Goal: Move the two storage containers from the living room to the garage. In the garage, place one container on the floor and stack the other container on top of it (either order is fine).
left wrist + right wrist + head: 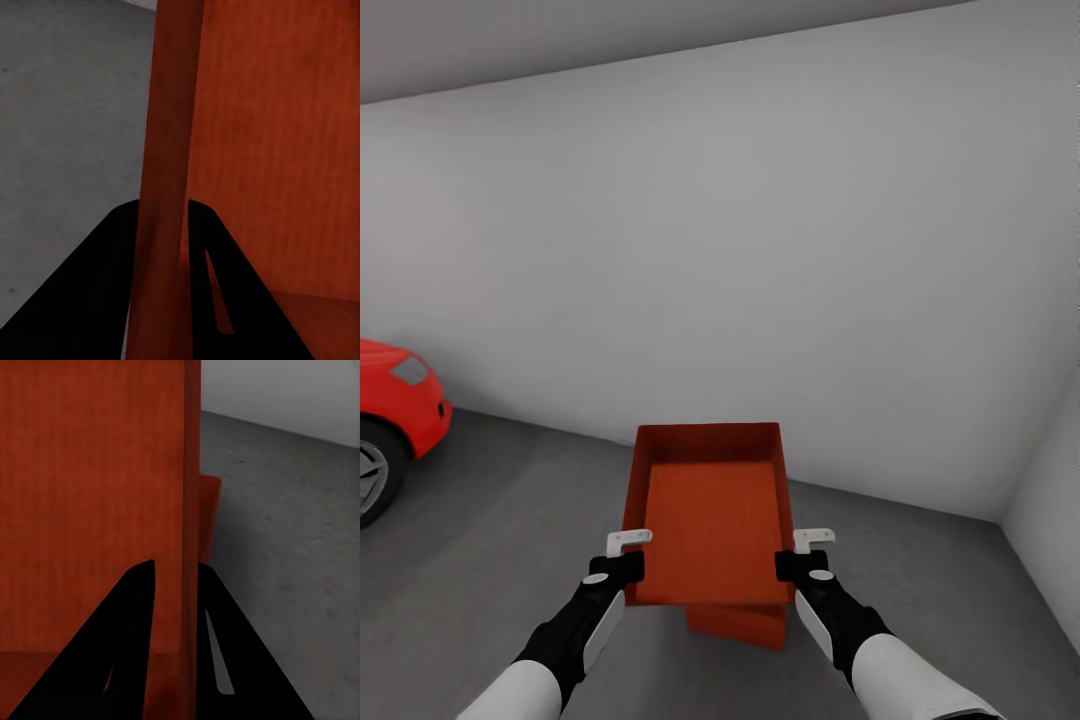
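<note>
left end effector [628, 556] and right end effector [802, 552] each clamp a side wall of the upper storage container [710, 515], held above the lower storage container [738, 624] on the garage floor [490, 540].

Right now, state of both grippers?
Left gripper: shut on the left wall of the upper bin.
Right gripper: shut on the same bin's right wall.
A second bin sits below it on the floor.
</note>
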You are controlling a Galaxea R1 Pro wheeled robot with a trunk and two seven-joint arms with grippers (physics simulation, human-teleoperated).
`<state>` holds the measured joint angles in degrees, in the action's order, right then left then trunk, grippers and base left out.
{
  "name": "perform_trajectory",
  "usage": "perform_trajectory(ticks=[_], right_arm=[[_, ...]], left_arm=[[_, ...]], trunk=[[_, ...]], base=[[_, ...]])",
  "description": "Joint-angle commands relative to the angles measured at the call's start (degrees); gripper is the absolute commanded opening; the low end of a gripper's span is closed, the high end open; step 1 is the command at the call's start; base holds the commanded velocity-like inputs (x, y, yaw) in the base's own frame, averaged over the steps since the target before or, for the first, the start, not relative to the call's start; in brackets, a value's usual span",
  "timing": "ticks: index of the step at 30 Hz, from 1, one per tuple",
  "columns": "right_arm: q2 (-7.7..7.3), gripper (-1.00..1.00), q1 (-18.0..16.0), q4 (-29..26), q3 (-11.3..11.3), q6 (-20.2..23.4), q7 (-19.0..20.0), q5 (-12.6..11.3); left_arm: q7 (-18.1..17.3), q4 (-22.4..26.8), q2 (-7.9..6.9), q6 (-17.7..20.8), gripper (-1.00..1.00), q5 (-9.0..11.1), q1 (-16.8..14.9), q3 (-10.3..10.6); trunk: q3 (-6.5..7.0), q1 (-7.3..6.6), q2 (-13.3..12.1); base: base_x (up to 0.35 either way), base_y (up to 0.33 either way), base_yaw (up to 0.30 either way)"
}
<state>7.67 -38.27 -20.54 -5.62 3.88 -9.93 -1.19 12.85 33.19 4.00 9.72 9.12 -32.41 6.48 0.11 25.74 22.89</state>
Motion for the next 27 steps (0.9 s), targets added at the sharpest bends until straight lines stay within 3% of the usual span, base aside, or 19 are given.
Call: perform_trajectory(ticks=[1,27], right_arm=[[-0.03,-1.00,0.02,-0.03,0.88,0.43,-0.71,0.22],[-0.02,-1.00,0.00,-0.03,0.88,0.43,-0.71,0.22]], left_arm=[[0.77,1.22,-0.05,-2.51,-1.00,2.48,-0.02,-0.79],[0.77,1.26,-0.12,-2.52,-1.00,2.48,-0.02,-0.77]], trunk=[[-0.02,0.05,0.04],[-0.02,0.05,0.04]], base=[[0.321,0.085,-0.185],[0.320,0.085,-0.232]])
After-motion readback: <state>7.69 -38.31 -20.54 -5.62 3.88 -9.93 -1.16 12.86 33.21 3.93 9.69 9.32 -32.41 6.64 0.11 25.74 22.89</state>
